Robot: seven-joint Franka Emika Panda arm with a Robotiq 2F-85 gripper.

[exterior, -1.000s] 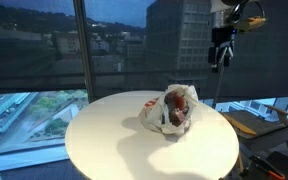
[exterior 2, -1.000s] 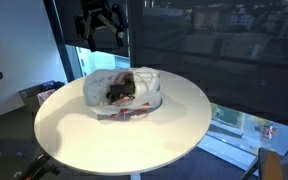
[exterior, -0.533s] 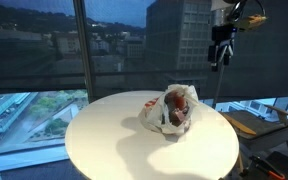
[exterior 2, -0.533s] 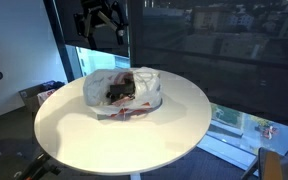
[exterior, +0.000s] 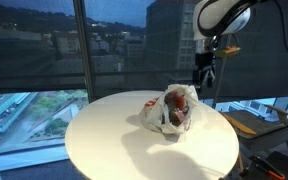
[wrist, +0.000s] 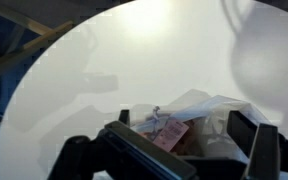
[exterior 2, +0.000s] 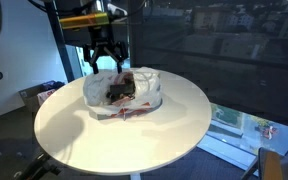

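Bag on bench, tool over its far edge.

Round bench (exterior: 109,148) (exterior 2: 134,145) stands in front of the window wall (exterior: 44,50) (exterior 2: 229,45) in both exterior views. Bag (exterior: 171,110) (exterior 2: 124,92) lies on the bench top, off centre, on the half nearer the window. Loose items (exterior 2: 119,94) sit inside the bag. Tool (exterior: 205,76) (exterior 2: 105,62) hangs just above the bag's rear edge, on the window side; contact cannot be told. Wrist view: the bag (wrist: 199,112) lies at the lower right, between the tool's fingers (wrist: 242,128), with bare bench (wrist: 104,60) above and to the left of it.
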